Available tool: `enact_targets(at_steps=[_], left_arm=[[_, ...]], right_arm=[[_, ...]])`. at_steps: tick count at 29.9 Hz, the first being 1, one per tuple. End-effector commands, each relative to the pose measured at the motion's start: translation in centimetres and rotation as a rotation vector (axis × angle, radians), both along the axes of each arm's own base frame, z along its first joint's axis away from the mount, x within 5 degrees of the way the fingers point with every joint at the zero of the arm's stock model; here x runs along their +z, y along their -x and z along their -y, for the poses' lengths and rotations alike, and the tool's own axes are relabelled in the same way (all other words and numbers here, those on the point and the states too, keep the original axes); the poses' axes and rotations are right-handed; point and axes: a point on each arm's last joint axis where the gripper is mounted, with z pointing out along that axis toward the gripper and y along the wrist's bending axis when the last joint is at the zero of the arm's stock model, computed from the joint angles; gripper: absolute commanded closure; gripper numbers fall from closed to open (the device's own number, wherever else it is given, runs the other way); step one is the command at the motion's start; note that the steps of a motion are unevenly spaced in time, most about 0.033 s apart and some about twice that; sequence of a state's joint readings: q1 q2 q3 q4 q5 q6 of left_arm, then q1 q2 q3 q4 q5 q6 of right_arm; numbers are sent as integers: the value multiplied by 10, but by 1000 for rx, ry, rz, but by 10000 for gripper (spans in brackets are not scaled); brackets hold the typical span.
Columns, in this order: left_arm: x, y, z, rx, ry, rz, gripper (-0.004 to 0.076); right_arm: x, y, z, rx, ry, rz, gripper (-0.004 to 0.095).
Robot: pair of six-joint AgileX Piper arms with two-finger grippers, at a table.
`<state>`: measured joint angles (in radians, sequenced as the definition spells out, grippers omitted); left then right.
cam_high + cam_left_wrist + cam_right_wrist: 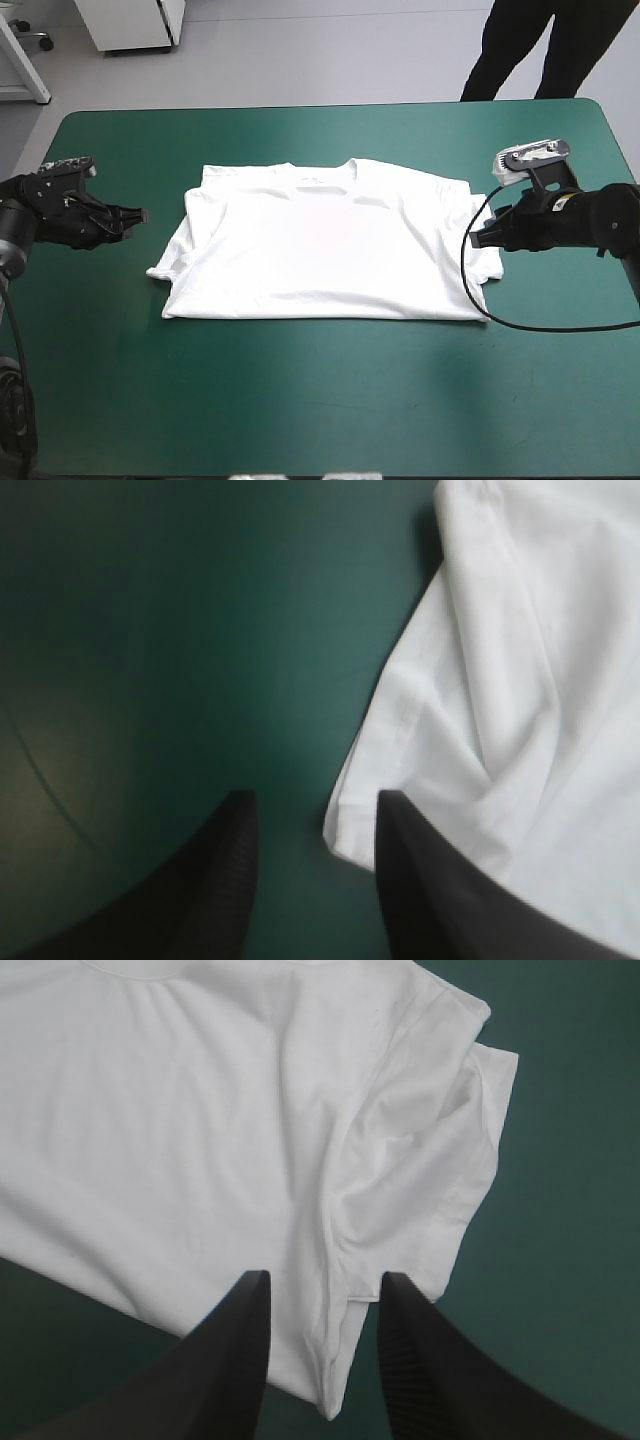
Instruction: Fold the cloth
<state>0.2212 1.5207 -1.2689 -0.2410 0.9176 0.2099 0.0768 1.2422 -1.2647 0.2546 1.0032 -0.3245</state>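
High view gives us the T-shirt (320, 250) spread flat near the middle of the worktop (320, 410), with its collar (327, 172) toward the far edge and its hem toward the near one. As it lies it is broader across the worktop than it is deep, so its long axis runs from one arm to the other. We read it as thin white knit, soft and limp. It is mostly smooth over the chest with shallow creases, and rumpled only at the two ends, where the left-hand sleeve (170, 262) and the right-hand sleeve (487, 262) lie doubled against the body. The right end effector (478, 238) sits at its end of the cloth, over the sleeve's edge. In the right wrist view its black fingers (225, 1370) stand moderately apart, empty, and a stitched fold of the sleeve runs up between them. The left end effector (140, 214) points at the other end and, from above, looks a little clear of the cloth. The left wrist view shows its fingers (215, 890) apart by about the same amount, also empty. The hemmed corner of the sleeve lies between them, close beside the finger on the shirt's side, with bare teal-green cover by the other. We judge the left arm the nearer: it seems to need little more than a short reach down and inward along the shirt's long axis, while the right needs a longer descent. Cloth this thin may come up in several layers at once.
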Motion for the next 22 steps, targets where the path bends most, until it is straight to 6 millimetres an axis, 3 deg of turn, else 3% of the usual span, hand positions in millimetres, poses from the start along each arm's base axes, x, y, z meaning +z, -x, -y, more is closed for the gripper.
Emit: enact_targets(at_steps=[1, 11, 15, 20, 22], left_arm=[[1, -7, 4, -36, 68, -5, 436], [-52, -34, 17, -93, 94, -165, 436], [-75, -41, 31, -162, 95, -245, 436], [-87, -48, 48, -228, 4, -256, 447], [-89, -48, 49, -221, -50, -272, 498]], right_arm=[[20, 4, 1, -13, -24, 95, 559], [20, 4, 1, -13, -24, 97, 559], [20, 4, 1, -13, -24, 97, 559], [19, 4, 1, -12, -24, 93, 561], [19, 5, 1, -11, -23, 89, 561]])
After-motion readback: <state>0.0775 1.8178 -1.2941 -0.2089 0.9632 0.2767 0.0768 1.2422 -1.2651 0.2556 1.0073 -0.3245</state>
